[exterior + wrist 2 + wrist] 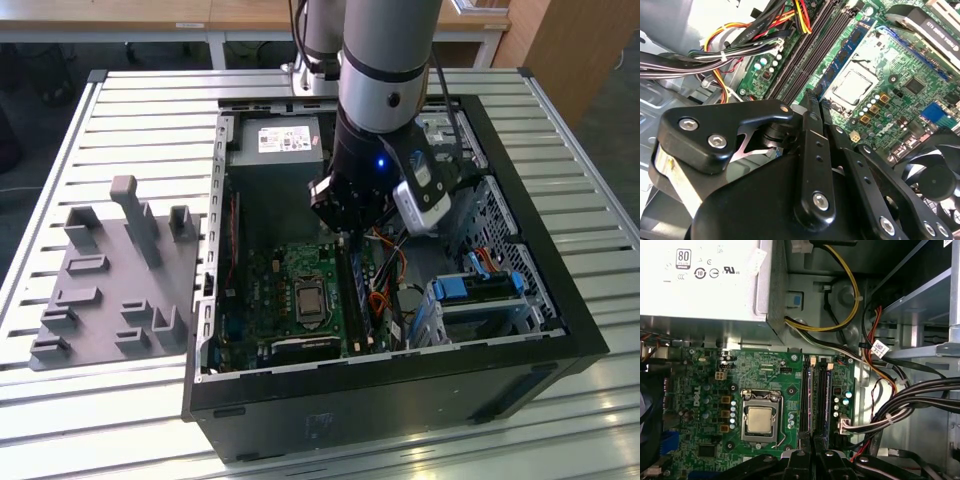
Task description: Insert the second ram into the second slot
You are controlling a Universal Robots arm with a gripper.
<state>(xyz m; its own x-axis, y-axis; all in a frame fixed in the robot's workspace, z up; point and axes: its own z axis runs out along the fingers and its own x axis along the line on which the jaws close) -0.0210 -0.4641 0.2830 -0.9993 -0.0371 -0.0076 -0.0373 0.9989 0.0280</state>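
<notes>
Arm: vertical, reaching down into open case (pixel 560 330). Gripper (pixel 349 236): above motherboard (pixel 765 375) RAM slots (pixel 817 400), jaws together. Ram (pixel 842 55): seated in slot.

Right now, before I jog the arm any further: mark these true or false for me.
1. The computer case is open, motherboard exposed. True.
2. The gripper hangs over the gray fixture. False: it is inside the case, above the memory slots.
3. A blue memory stick sits in the slot beside the CPU socket. True.
4. A cooler covers the CPU socket. False: the socket is bare.
5. The gray fixture lies at the exterior view's right. False: it lies at the left, outside the case.
</notes>
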